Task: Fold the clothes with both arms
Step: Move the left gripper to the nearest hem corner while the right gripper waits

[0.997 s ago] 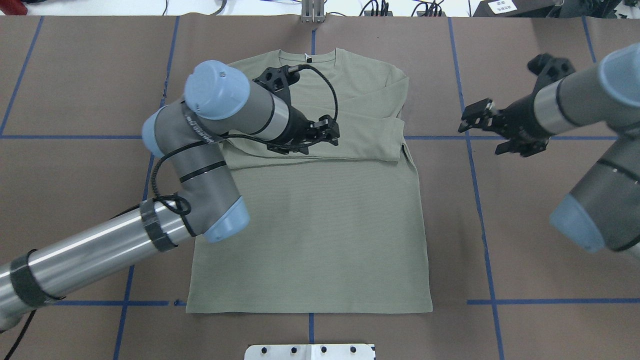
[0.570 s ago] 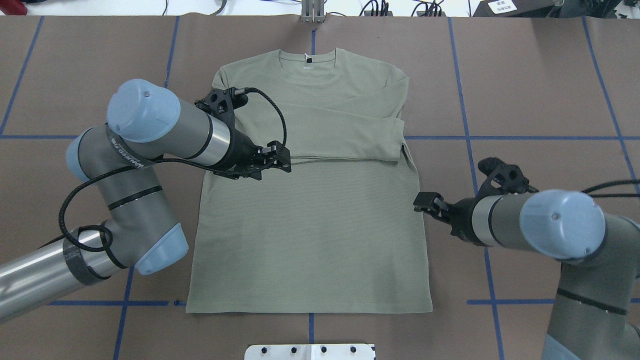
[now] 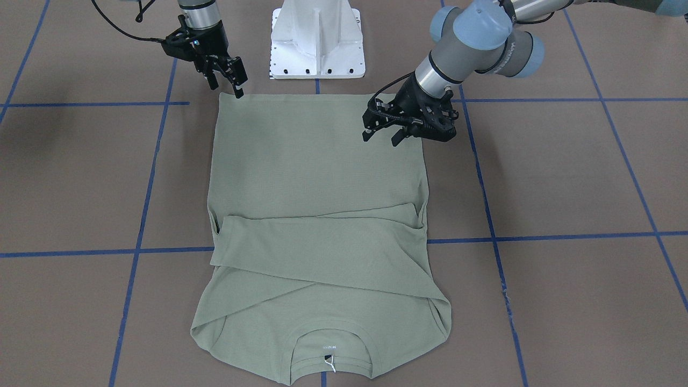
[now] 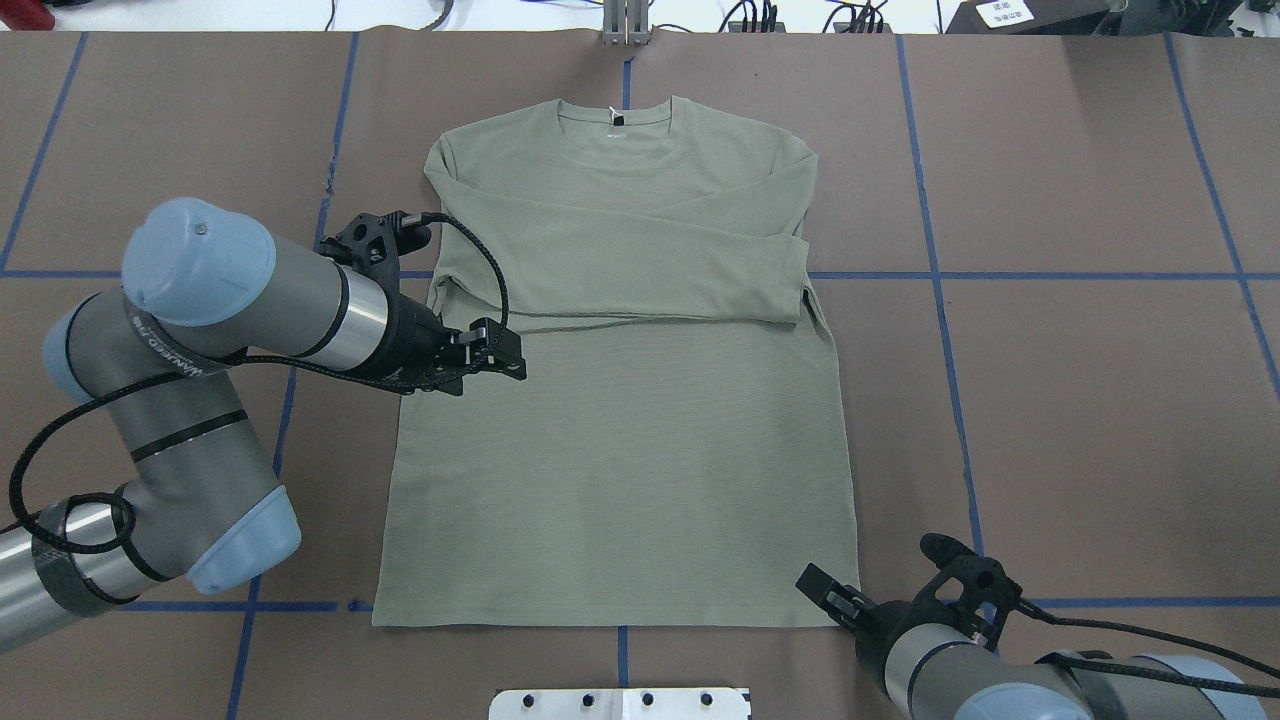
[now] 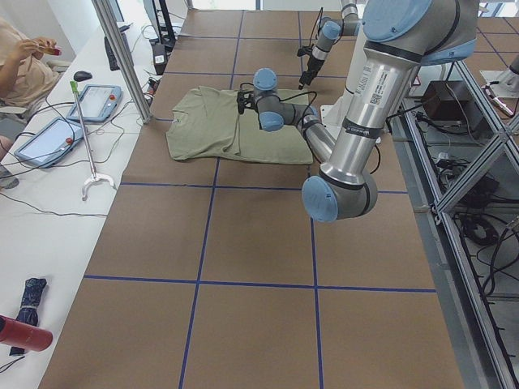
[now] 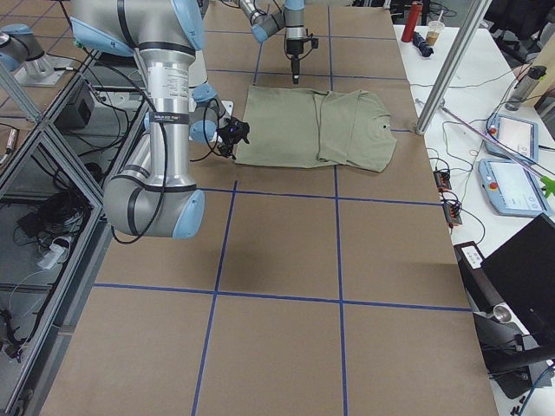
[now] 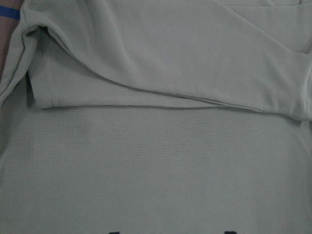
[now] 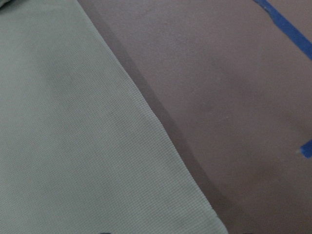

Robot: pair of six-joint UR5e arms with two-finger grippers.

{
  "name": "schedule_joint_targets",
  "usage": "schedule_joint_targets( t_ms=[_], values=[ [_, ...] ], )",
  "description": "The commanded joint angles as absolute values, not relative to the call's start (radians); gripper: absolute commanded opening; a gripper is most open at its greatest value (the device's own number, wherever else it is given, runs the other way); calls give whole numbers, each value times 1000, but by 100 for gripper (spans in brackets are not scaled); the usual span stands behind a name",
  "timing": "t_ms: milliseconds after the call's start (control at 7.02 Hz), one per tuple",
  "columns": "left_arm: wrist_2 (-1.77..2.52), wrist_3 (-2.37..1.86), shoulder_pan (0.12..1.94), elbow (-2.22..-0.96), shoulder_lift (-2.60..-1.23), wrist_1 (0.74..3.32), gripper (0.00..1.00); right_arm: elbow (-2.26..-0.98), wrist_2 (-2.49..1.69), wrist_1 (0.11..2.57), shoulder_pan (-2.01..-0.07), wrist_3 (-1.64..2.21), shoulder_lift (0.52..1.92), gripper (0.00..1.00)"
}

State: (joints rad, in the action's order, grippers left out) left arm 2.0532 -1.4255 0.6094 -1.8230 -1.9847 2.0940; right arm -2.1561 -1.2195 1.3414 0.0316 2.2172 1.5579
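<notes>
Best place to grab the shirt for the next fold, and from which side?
Probably the two hem corners, pinched from the robot's side: the shirt lies flat, sleeves crossed over the chest, hem nearest the robot, and the right gripper hangs by its corner.

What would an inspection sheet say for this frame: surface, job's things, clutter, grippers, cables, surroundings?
Surface: brown table cover with a blue tape grid, lying flat.
Job's things: green shirt lies flat, both sleeves folded across the chest, collar away from the robot.
Clutter: nothing seen on the cover.
Grippers: left gripper above the shirt's body near its edge, jaws open, empty; right gripper at a hem corner, jaws open, empty.
Cables: black cable loops off the left wrist.
Surroundings: white pedestal; tablets on a side bench; a seated person.
</notes>
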Motion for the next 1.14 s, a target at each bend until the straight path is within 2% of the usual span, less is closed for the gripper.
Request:
schedule_joint_targets(
  t_ms=[0, 142, 570, 712, 855, 997],
  values=[
    [2046, -1428, 606, -1827, -1982, 2094, 83, -2135, -1203, 1359, 58, 2269, 1552, 82],
    [2046, -1428, 606, -1828, -1982, 2094, 83, -2132, -1203, 1361, 57, 2269, 1554, 76],
    [2045, -1428, 606, -1828, -1980, 2092, 83, -2121, -1203, 1361, 54, 2267, 1560, 65],
    [2043, -1428, 606, -1829, -1980, 2091, 83, -2121, -1204, 1368, 55, 2267, 1560, 42],
    [2045, -1428, 607, -1830, -1980, 2091, 83, -2121, -1206, 1368, 57, 2267, 1560, 4],
    [2045, -1430, 606, -1835, -1976, 2089, 83, -2123, -1206, 1380, 58, 2267, 1559, 0]
  ],
)
